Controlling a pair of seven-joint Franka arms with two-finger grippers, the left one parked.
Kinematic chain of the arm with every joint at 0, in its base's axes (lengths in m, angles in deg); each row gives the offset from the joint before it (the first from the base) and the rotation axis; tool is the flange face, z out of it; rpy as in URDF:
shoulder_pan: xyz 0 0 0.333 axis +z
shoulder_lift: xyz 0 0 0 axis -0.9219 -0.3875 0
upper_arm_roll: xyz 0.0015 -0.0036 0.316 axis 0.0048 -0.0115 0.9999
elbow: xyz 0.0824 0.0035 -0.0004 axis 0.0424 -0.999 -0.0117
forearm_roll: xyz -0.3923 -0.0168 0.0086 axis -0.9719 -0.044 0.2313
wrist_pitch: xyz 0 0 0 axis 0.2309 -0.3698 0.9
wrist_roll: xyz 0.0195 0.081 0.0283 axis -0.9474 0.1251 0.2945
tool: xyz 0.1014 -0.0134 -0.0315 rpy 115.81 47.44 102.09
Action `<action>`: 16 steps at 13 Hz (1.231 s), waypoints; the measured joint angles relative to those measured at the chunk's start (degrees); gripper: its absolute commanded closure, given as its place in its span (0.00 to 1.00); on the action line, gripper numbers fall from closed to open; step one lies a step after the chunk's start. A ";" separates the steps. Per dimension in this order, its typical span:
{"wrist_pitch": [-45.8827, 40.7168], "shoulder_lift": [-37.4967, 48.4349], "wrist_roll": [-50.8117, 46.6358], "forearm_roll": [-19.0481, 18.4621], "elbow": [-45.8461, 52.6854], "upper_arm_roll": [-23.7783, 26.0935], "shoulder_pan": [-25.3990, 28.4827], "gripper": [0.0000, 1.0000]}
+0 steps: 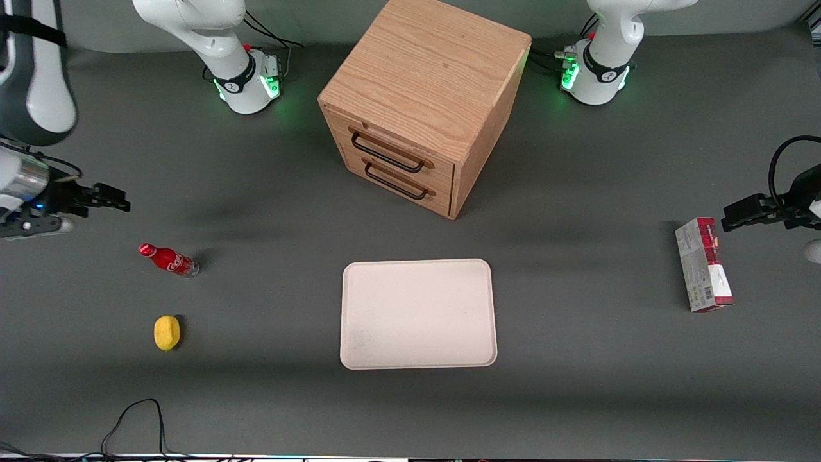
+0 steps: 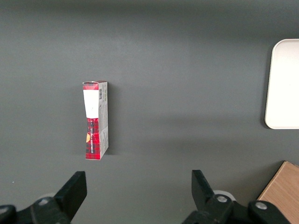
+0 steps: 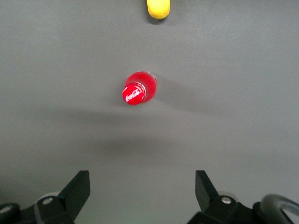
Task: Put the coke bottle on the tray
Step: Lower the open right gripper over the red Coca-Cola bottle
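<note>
The coke bottle (image 1: 169, 260) is small and red with a red cap, and stands upright on the grey table at the working arm's end. The right wrist view looks down on its cap (image 3: 138, 88). My gripper (image 1: 112, 197) hangs above the table, farther from the front camera than the bottle and apart from it. Its fingers are wide open and empty (image 3: 141, 186). The cream-white tray (image 1: 418, 314) lies flat in the middle of the table, in front of the wooden cabinet, with nothing on it. Its edge shows in the left wrist view (image 2: 284, 84).
A yellow lemon (image 1: 167, 333) lies nearer the front camera than the bottle and shows in the right wrist view (image 3: 158, 8). A wooden drawer cabinet (image 1: 423, 102) stands mid-table. A red-and-white carton (image 1: 703, 264) lies toward the parked arm's end.
</note>
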 measured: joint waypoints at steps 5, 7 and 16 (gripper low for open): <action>13.75 -6.47 0.00 0.00 -5.30 0.06 0.85 0.00; 15.71 -8.69 -0.44 0.01 -4.21 0.10 2.92 0.00; 11.98 -15.29 -1.64 0.01 6.12 -0.10 5.27 0.00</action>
